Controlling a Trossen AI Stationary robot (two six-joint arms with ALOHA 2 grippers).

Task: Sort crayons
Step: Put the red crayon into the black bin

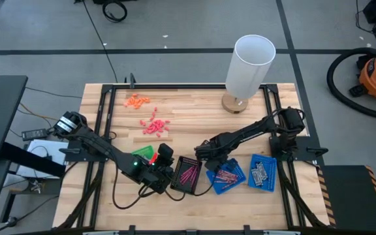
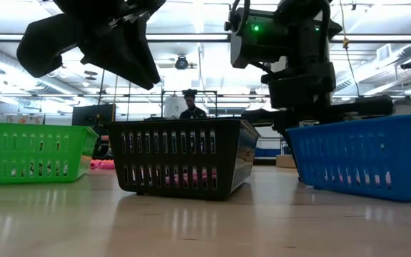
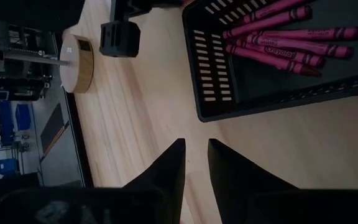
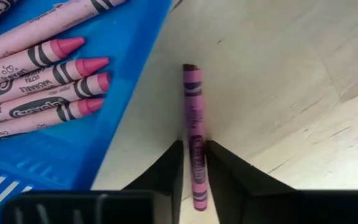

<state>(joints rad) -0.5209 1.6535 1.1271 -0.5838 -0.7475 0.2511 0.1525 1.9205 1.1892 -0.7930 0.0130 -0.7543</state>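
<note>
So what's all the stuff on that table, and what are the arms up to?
Black slotted plastic tray: one, table front, holding magenta crayons.
Blue plastic trays: two, right of the black one; the nearer holds pale pink crayons, the farther grey ones.
Green plastic tray: one, left of the black one.
Loose orange bits and coral-red bits: back left.
White cylinder on a wooden base: back right.
Left gripper: empty, beside the black tray.
Right gripper: closing on a single pink crayon.
</note>
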